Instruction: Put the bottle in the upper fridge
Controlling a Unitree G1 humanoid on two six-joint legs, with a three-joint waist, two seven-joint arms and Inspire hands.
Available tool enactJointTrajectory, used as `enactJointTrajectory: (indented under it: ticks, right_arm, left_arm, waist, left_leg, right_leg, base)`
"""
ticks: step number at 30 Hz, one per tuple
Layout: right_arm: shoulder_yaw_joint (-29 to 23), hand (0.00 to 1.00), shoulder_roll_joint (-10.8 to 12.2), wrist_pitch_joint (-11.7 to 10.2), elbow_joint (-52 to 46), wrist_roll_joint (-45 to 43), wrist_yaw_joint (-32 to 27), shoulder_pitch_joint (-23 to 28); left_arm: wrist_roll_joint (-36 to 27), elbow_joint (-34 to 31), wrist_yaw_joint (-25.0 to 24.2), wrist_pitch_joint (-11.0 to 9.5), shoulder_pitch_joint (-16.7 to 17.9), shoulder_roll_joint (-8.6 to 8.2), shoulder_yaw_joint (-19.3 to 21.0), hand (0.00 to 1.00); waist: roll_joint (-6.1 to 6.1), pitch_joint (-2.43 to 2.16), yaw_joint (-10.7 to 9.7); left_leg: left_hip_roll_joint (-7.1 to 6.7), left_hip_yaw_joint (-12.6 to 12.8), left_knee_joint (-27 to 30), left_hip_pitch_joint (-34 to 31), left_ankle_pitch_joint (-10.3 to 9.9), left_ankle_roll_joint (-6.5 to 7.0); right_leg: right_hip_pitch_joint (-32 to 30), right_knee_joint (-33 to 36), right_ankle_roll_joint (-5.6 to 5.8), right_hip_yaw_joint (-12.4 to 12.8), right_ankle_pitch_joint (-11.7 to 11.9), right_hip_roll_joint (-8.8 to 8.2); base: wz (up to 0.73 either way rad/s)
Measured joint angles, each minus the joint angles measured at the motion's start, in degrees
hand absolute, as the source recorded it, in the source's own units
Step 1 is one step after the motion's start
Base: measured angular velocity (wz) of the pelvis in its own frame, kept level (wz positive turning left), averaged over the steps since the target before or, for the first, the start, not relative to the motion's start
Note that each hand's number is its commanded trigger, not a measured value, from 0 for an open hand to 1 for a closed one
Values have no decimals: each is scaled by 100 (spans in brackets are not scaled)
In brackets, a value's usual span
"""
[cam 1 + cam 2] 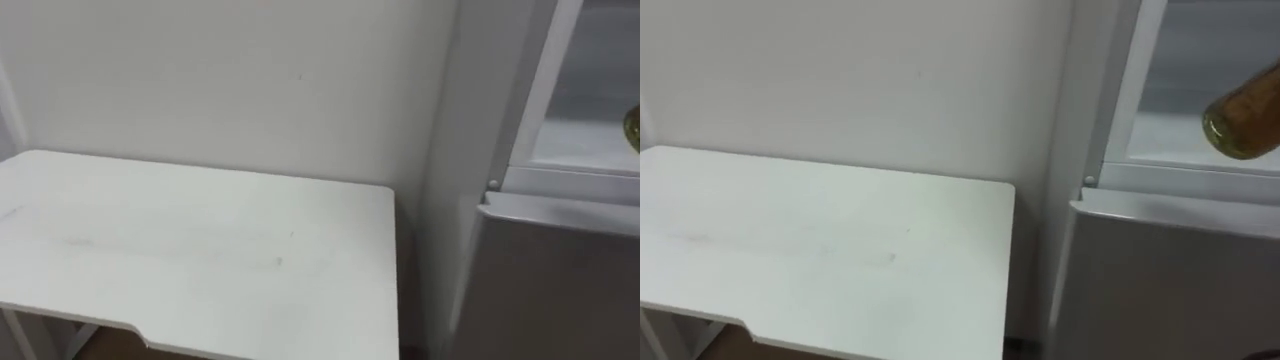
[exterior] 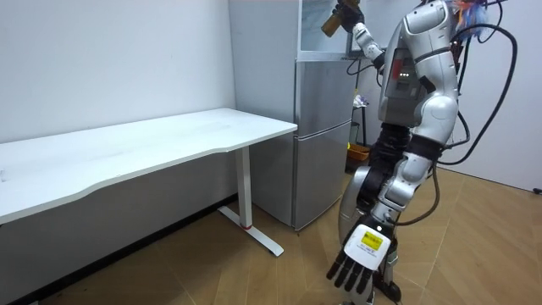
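An amber-brown bottle (image 1: 1242, 125) hangs tilted in front of the upper fridge compartment (image 1: 1200, 150), whose white inside and shelf lie open; its round base also shows at the right edge (image 1: 634, 128). In the room view I stand facing the fridge with my right arm raised. My right hand (image 2: 349, 14) is curled round the bottle (image 2: 330, 26) at the mouth of the upper compartment (image 2: 315, 38). My left hand (image 2: 360, 258) hangs low beside my leg, fingers straight and holding nothing.
The grey lower fridge door (image 1: 1170, 280) is closed below the opening. A white desk (image 1: 200, 250) stands to the left of the fridge against the wall, with a narrow gap between them. Wooden floor lies behind me (image 2: 491, 246).
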Motion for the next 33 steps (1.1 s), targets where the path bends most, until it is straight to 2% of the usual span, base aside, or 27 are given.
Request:
enactJointTrajectory:
  ticks: [8,12,16,20,24,28,31,33]
  right_arm:
    - [-206,100,-56,-14,972,110,-310,-9]
    - [-205,100,-71,13,1768,273,-460,-54]
    - [-225,100,-76,15,2162,352,-656,-77]
    - [-46,100,-436,20,2576,253,-785,-284]
    - [196,100,-692,61,2962,254,-1020,-440]
    - [247,100,-734,68,3036,256,-1258,-806]
    - [363,100,-881,67,3069,246,-1439,-943]
    - [452,100,-988,67,3080,252,-1495,-1073]
  left_arm:
    - [-8,-15,-61,4,-2,-20,-22,0]
    - [-18,-9,-74,11,7,0,-21,0]
    - [-16,-15,-69,11,27,-4,-21,0]
    - [-8,-30,-55,11,70,-7,-14,0]
    - [-12,-28,-65,8,132,43,-14,0]
    - [0,-31,-148,8,249,65,-3,0]
    - [48,-35,-170,8,259,71,56,0]
    - [44,-112,-170,8,257,71,54,0]
  waist:
    - [-108,52,-76]
    - [-173,29,-6]
    - [-177,11,109]
    - [-192,15,255]
    - [-226,25,384]
    - [-243,31,362]
    - [-301,18,398]
    - [-355,35,394]
  left_leg:
    - [20,22,-1,16,-4,-5]
    - [21,10,22,-42,-4,-6]
    - [21,9,38,-85,-4,-6]
    - [21,5,51,-69,-3,-6]
    - [16,-77,70,-99,-3,-7]
    - [16,-136,121,-228,0,-12]
    - [16,-177,136,-310,2,-13]
    - [15,-227,203,-452,1,-13]
  right_leg:
    - [-33,59,0,41,0,9]
    - [-65,67,-1,16,0,9]
    - [-62,68,-1,-1,0,9]
    - [-63,67,-1,-18,0,9]
    - [-68,77,-3,-55,-1,11]
    - [-150,79,-6,-113,-4,11]
    - [-194,76,-6,-168,-4,16]
    - [-277,82,-6,-196,-3,22]
  base:
    - [-1]
    - [1]
    - [0]
    - [1]
    - [8]
    - [8]
    - [9]
    - [12]
